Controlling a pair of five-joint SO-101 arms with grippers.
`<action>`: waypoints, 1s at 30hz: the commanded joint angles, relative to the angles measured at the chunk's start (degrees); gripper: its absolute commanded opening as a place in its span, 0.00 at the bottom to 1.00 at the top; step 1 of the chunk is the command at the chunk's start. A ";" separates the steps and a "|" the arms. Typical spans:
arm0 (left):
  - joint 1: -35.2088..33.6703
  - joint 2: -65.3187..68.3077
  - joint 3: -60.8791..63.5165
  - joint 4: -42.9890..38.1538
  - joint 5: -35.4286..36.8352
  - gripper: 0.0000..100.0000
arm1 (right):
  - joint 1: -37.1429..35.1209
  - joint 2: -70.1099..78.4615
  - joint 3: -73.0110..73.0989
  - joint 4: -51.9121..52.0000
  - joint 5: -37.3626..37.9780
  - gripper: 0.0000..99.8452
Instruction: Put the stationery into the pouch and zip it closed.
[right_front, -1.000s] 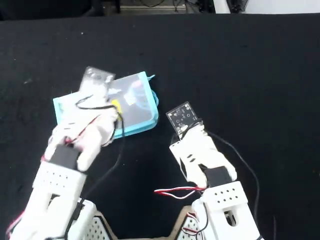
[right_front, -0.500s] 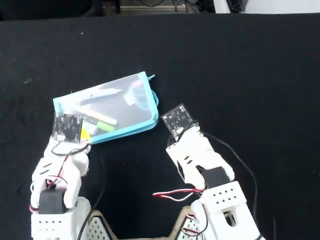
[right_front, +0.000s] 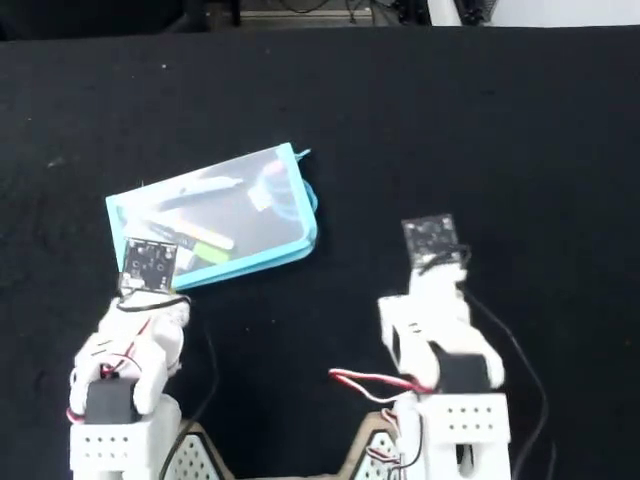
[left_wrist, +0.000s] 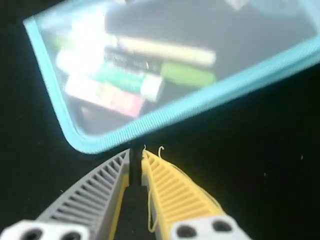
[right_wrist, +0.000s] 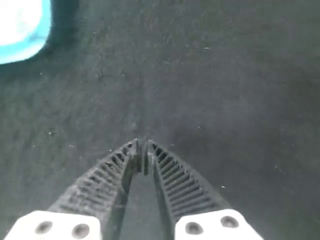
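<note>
The pouch (right_front: 215, 215) is see-through with a turquoise zip edge and lies flat on the black table, left of centre. Several pens and markers (left_wrist: 145, 65) lie inside it, among them a green one and a pale yellow one. My left gripper (left_wrist: 136, 155) is shut with nothing in it, its tips just off the pouch's near corner (left_wrist: 82, 142). The left arm's wrist (right_front: 148, 262) overlaps the pouch's near edge in the high view. My right gripper (right_wrist: 142, 150) is shut and empty over bare table, and the right arm (right_front: 432, 245) stands well to the pouch's right.
Black cloth (right_front: 480, 120) covers the whole table, with wide free room to the right and at the back. A corner of the pouch (right_wrist: 22, 30) shows far off in the right wrist view. Both arm bases stand at the front edge.
The left arm drew back from over the pouch to its near edge. The right arm swung away to the right, off the pouch's end.
</note>
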 joint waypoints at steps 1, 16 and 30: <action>-0.48 -0.44 1.19 -0.09 -0.44 0.05 | 0.97 -9.80 0.57 4.92 -0.70 0.01; -0.31 -0.44 5.58 2.64 -0.18 0.05 | 1.41 -20.44 12.18 7.38 -0.62 0.01; -0.40 -0.35 5.58 4.84 12.57 0.05 | 1.41 -20.53 12.18 10.02 -0.70 0.01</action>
